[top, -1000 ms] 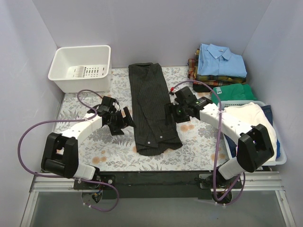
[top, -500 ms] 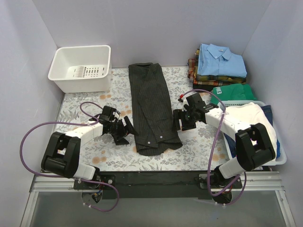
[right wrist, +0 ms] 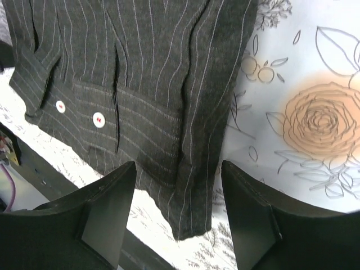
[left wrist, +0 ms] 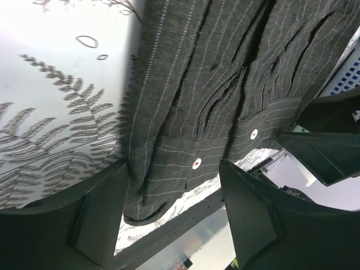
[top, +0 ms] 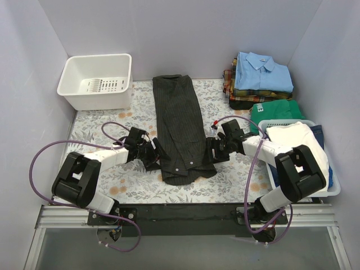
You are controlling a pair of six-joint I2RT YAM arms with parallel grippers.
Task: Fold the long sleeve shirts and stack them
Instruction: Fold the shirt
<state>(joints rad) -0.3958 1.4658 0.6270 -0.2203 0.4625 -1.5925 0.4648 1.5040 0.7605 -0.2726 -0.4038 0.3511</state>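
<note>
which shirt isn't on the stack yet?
The black pinstriped shirt, spread as a long strip mid-table. The light blue shirt and the plaid shirt under it sit folded in the far-right pile.

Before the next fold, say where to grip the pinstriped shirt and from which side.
Grip the pinstriped shirt at its near corners, left gripper from the left edge, right gripper from the right: it lies flat as a long strip.
</note>
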